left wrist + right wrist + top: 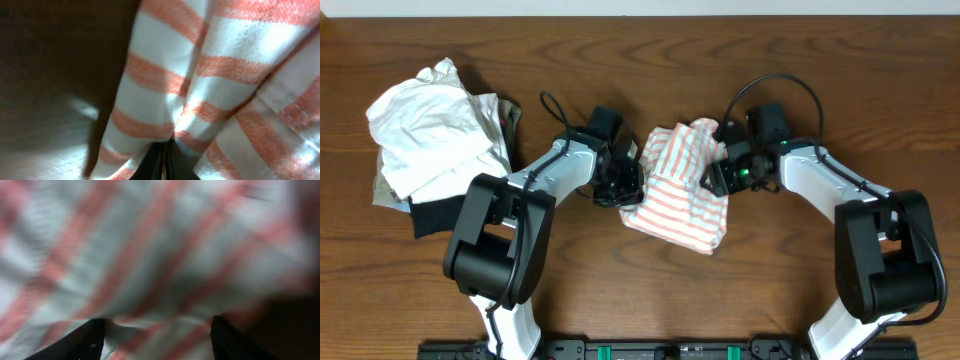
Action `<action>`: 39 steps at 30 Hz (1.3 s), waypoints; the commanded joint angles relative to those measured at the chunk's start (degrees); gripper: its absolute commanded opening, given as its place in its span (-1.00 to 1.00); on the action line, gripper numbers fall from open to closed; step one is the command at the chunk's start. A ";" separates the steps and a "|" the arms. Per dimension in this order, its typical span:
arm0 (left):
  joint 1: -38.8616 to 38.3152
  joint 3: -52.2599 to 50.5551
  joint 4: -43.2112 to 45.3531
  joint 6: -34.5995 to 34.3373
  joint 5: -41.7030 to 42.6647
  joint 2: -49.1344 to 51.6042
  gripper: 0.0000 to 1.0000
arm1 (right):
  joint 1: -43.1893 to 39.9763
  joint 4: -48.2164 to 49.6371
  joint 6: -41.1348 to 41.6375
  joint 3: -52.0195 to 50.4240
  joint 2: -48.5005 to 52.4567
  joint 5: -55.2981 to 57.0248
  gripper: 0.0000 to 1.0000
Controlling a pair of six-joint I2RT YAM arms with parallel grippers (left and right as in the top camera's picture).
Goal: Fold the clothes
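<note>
The striped shirt (678,190) lay bunched mid-table (640,300), its long axis running from the far edge toward the near edge between both arms, with the left gripper (623,185) pinched on its left edge and the right gripper (715,178), fingers spread and empty, at its far-right corner.

The left arm (545,172) and right arm (820,172) are both bent at the elbow, their wrists turned inward toward each other. The left gripper (164,159) has its jaws pressed together, pinching a fold of shirt (165,90) at its tips. The right gripper (157,340) has its fingers (85,342) spread wide, with the shirt just ahead of them in a blurred view.
</note>
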 commanded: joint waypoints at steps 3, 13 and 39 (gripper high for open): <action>-0.15 -0.39 -1.40 -2.58 4.98 0.63 -0.88 | -2.80 5.07 0.00 0.28 1.22 5.81 0.35; 4.55 -0.33 6.40 3.15 -8.90 -10.29 -0.67 | -2.84 4.11 -0.22 1.22 0.35 5.77 0.41; -0.68 -1.27 11.74 10.93 5.25 -3.50 0.62 | -2.73 2.14 0.02 1.25 -6.29 2.29 0.49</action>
